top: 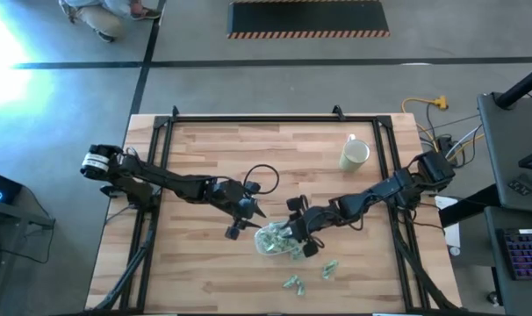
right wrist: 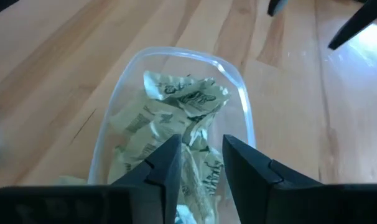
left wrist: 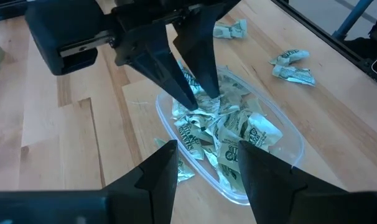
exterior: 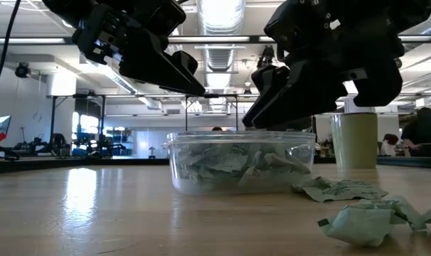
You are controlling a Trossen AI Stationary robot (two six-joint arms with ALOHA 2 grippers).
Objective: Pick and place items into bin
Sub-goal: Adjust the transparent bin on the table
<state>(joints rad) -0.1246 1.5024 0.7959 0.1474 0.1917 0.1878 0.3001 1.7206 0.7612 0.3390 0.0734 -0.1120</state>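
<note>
The bin (top: 273, 239), a clear oval tub, stands on the wooden table (top: 204, 149) and holds several pale-green wrapped items (right wrist: 176, 106). My right gripper (right wrist: 200, 155) hangs open over the bin's right end. Its fingertips (left wrist: 198, 99) slant down to about rim height (exterior: 249, 122), just over the pile, with nothing between them. My left gripper (left wrist: 207, 162) hovers open, higher up beside the bin's left end (exterior: 194, 87), and holds nothing. Loose items lie on the table to the near right of the bin (top: 327, 268) (top: 292, 283).
A cream mug (top: 355, 154) stands at the far right of the table. A black cable (top: 262, 173) loops over the left arm. A dark frame (top: 248, 119) runs round the table's edges. Bare wood lies to the left of and beyond the bin.
</note>
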